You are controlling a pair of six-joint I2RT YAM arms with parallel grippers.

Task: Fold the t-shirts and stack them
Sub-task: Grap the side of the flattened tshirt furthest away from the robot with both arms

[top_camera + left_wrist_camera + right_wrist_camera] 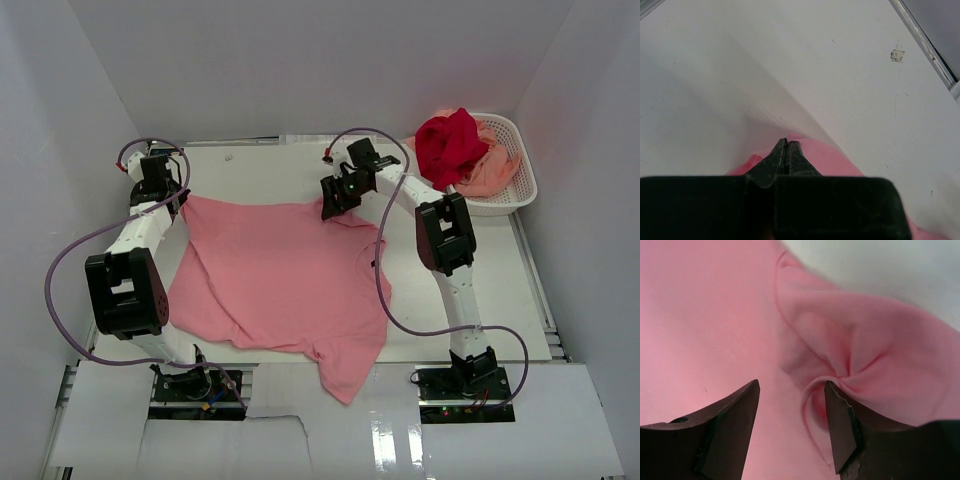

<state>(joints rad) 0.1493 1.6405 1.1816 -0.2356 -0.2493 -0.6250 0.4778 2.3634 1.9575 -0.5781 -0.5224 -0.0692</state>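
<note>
Pink t-shirt: left end effector clamps it; wrist view shows right one apart.

Walls hug the bench, basket hogs the far right corner, bare room behind and right of the pink shirt.

Robot lab test cell: white panel walls box in a white table w/ left arm & right arm bolted at near edge.
</note>
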